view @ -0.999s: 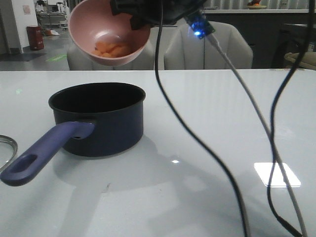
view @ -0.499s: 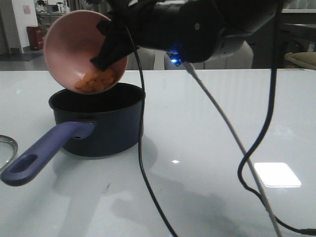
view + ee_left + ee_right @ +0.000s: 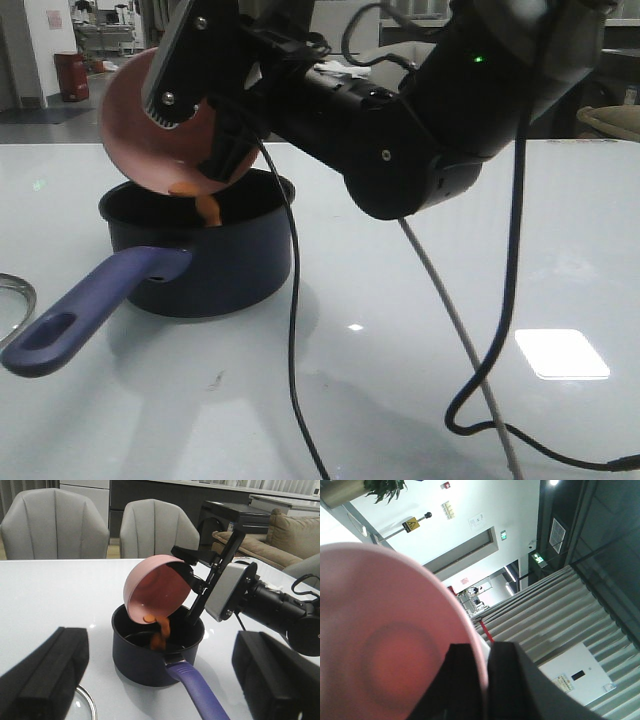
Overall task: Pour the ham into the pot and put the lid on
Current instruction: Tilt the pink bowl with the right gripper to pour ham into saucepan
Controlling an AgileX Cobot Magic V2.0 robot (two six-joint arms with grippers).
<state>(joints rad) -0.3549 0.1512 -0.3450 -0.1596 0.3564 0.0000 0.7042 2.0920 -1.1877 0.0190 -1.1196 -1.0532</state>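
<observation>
My right gripper (image 3: 215, 125) is shut on the rim of the pink bowl (image 3: 135, 140) and holds it tipped steeply over the navy pot (image 3: 200, 265). Orange ham pieces (image 3: 205, 205) slide off the bowl's lip and fall into the pot; they also show in the left wrist view (image 3: 160, 630). The pot's purple handle (image 3: 85, 310) points toward the front left. The glass lid (image 3: 12, 300) lies at the left edge, mostly out of view. My left gripper (image 3: 160, 680) is open, above the table before the pot (image 3: 150, 655). The right wrist view shows the bowl (image 3: 385, 645) pinched by the fingers (image 3: 465, 685).
My right arm (image 3: 400, 130) stretches across above the table from the right, with black and grey cables (image 3: 480, 330) hanging down onto the table. A bright light patch (image 3: 560, 352) lies on the white table at the right. Grey chairs (image 3: 55, 525) stand behind the table.
The right gripper has rolled the pink bowl further over and lowered it to the pot's rim. The ham, earlier lying in the bowl, now spills out into the pot.
</observation>
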